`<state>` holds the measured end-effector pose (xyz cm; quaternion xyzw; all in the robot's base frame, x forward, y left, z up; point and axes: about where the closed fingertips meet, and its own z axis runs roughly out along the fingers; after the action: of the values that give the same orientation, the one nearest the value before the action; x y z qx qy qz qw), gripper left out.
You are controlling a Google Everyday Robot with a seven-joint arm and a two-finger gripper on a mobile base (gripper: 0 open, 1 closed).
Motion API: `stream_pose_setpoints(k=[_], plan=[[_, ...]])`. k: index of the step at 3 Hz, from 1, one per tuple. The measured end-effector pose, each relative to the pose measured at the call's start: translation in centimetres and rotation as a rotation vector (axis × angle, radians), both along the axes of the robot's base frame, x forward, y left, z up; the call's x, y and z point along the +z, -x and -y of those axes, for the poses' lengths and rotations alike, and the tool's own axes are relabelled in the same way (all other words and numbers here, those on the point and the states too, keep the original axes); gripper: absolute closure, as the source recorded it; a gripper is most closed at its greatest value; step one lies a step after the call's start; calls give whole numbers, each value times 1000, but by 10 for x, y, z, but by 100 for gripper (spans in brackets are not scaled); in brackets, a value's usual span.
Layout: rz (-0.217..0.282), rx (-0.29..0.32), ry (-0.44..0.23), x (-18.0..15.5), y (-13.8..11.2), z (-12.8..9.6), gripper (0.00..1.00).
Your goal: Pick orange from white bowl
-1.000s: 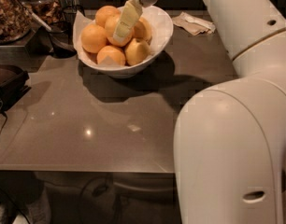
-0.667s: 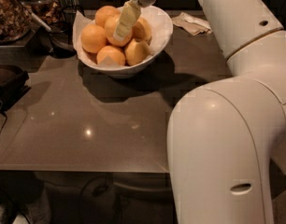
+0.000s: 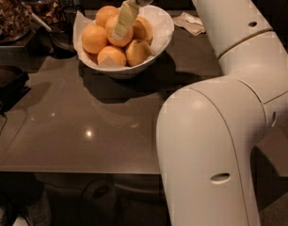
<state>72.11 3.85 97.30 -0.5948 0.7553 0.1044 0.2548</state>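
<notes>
The white bowl (image 3: 164,30) stands on the far middle of the grey table (image 3: 87,126), lined with white paper and filled with several oranges. My gripper (image 3: 121,28) reaches down from the top of the view and lies over the top orange (image 3: 109,29) in the middle of the pile. Other oranges sit around it, one at the left (image 3: 93,38) and one at the front (image 3: 111,55). A paler yellowish one (image 3: 137,52) lies at the front right.
My white arm (image 3: 219,126) fills the right half of the view. A crumpled paper napkin (image 3: 190,22) lies behind the bowl at the right. Dark containers with brown food (image 3: 10,13) stand at the far left, and a black object (image 3: 7,81) sits at the table's left edge.
My arm's elbow has swung left. The gripper has stayed over the top orange, shifting only slightly. The bowl and oranges have not moved.
</notes>
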Motion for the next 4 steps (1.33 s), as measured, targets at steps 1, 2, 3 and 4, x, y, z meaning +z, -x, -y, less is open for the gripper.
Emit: stream_pose_setpoints(k=[1,2,3,4], plan=[[-18,10,4,-8,-3,-6,24],[-37,11,4,-17,-7,-8,24],[-53,10,4,-26,-11,-10,24],[-63,9,2,-31,-13,-10,24]])
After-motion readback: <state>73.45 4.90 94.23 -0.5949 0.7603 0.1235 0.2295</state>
